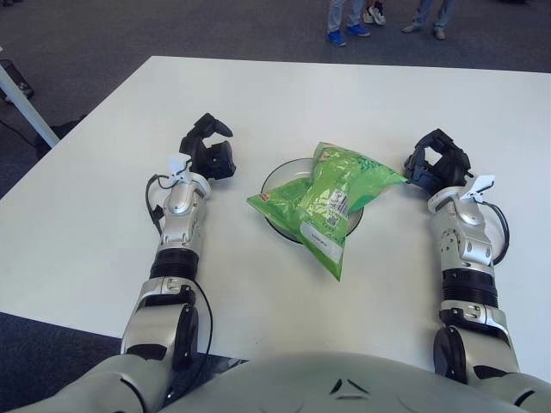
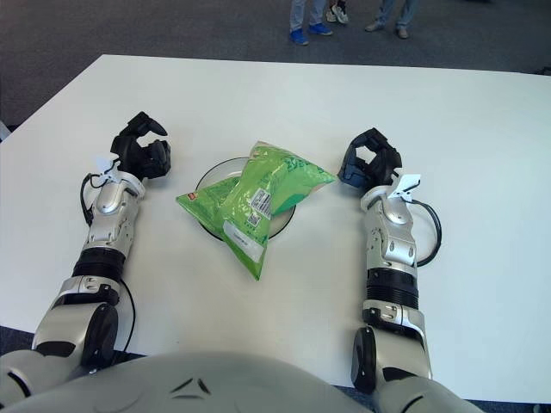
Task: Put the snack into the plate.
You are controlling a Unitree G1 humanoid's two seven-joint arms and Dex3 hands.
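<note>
While a green snack bag [image 1: 327, 196] lies across a clear round plate [image 1: 277, 176] at the middle of the white surface [image 1: 86, 198], both arms stretch forward on either side of it. The bag's near end hangs over the plate's rim onto the surface. Left of the plate, the left robot hand [image 1: 209, 151] has curled fingers and holds nothing. Just right of the bag, the right robot hand [image 1: 437, 161] is likewise curled and empty.

head stereo pair, downward at table [image 1: 103, 206]
</note>
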